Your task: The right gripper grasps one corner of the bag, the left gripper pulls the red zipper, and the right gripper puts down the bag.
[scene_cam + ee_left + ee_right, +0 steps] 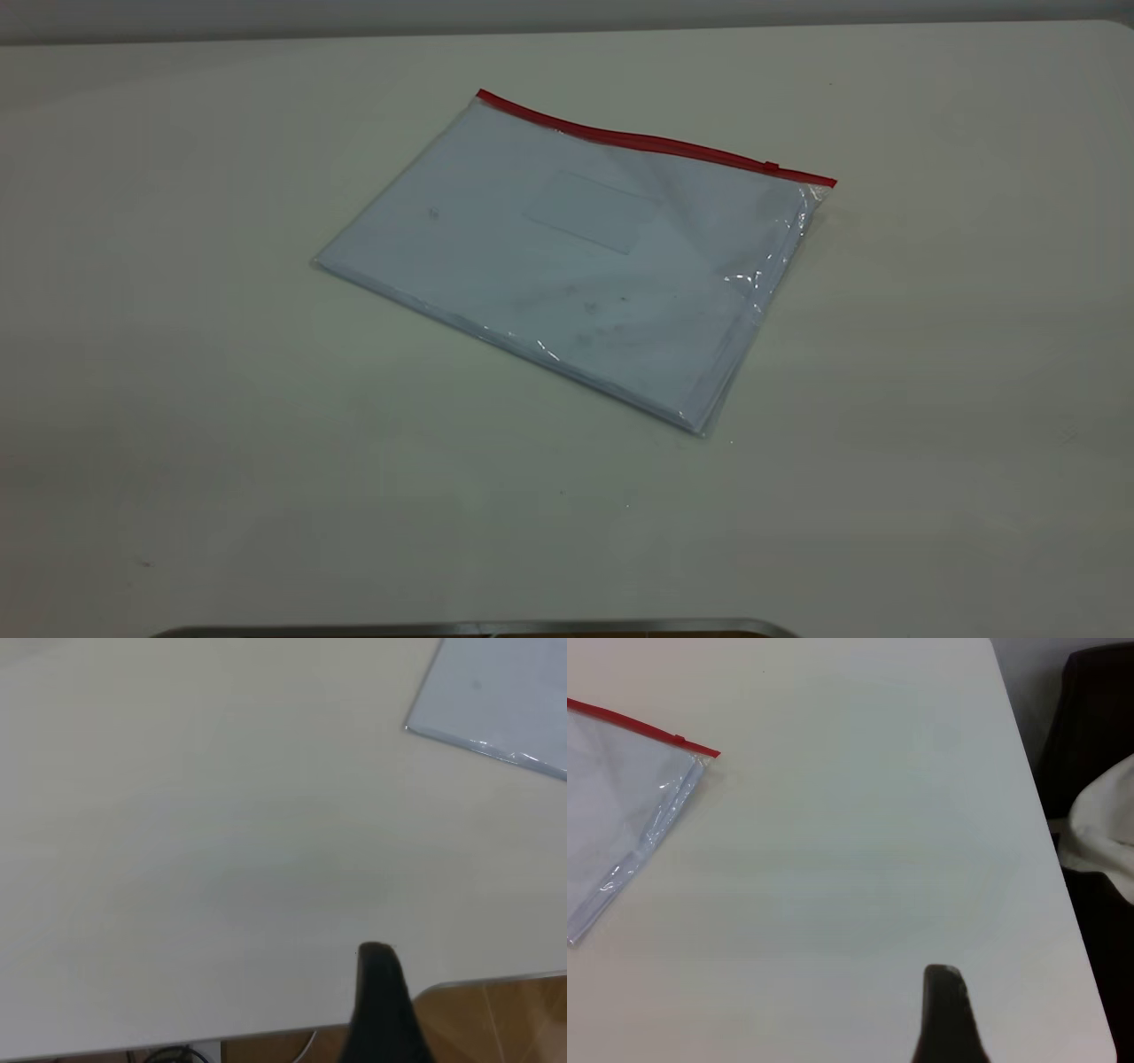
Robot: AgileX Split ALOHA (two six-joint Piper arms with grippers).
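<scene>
Nearest to us in the exterior view, a dark metal edge (478, 629) runs along the bottom, mostly cut off. Beyond it lies the pale table (177, 399), and the bag (567, 266) rests flat near its middle, turned at an angle. We see a clear, glossy pouch with white sheets showing through, a faint rectangular label patch (585, 213) on its face, and shiny creases along the right side. The red zipper (651, 142) runs along the bag's far edge, with its small slider tab (771, 167) close to the right end.

Neither arm appears in the exterior view. In the left wrist view we see only one black fingertip of the left gripper (383, 1005) over bare table near the table's edge, well apart from the bag's corner. The right wrist view likewise shows a single black tip of the right gripper (946, 1014), well apart from the zipper corner. We cannot tell whether either gripper is open or closed. Past the table edge there sit a dark shape and a white cloth (1103, 828).
</scene>
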